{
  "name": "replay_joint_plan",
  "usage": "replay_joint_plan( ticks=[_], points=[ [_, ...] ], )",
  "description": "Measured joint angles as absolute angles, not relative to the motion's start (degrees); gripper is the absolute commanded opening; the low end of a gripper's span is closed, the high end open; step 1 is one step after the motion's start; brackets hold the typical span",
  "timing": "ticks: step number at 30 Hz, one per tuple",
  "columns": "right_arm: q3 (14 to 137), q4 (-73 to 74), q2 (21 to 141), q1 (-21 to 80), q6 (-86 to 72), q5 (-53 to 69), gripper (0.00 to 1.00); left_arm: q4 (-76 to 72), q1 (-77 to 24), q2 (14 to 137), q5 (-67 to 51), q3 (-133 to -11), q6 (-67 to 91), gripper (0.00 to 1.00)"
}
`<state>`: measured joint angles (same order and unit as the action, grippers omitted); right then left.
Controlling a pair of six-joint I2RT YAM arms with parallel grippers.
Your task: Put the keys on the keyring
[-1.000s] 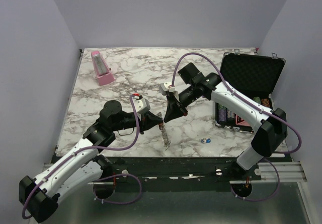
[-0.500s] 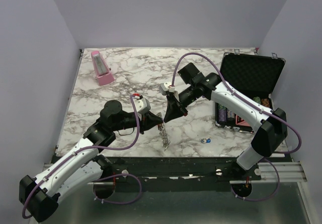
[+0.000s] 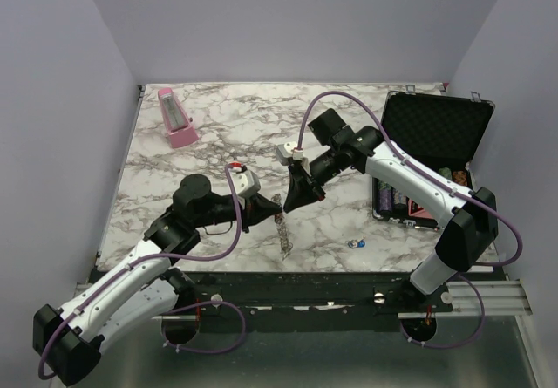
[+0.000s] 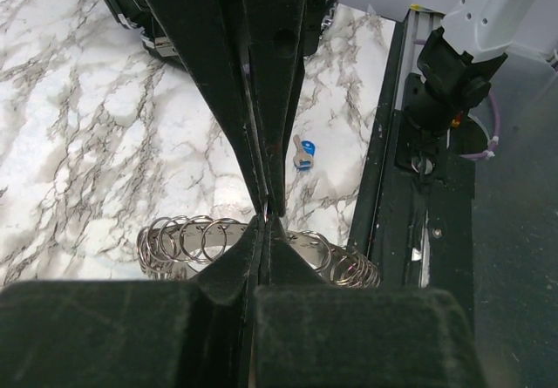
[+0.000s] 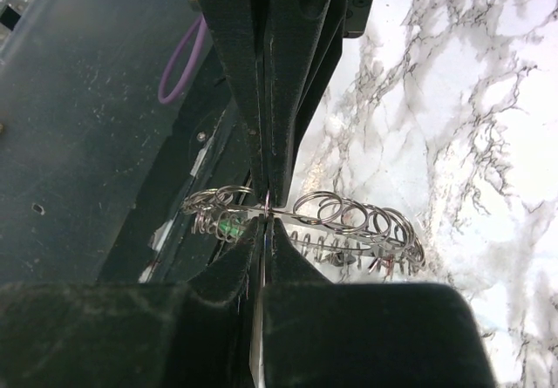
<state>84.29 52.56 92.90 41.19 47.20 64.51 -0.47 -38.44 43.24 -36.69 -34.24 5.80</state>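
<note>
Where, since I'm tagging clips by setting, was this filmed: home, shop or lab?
Most likely a robotics lab test cell. The left arm and right arm are mounted at the near edge of a marble-patterned table, plain lilac walls box it in, and a pink metronome stands on it.

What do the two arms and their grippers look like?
The left arm and right arm have white shells, black joints and a looping purple cable each. The left gripper and right gripper have long, tapering black fingers.
</note>
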Motion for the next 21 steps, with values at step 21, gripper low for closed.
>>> replay_joint_plan(
  ticks=[21],
  points=[
    [83.66,57.1,91.07,41.19,57.45,72.4,0.56,-10.07,-38.44,27.14,-35.57,-20.16,3.44,0.0]
  ],
)
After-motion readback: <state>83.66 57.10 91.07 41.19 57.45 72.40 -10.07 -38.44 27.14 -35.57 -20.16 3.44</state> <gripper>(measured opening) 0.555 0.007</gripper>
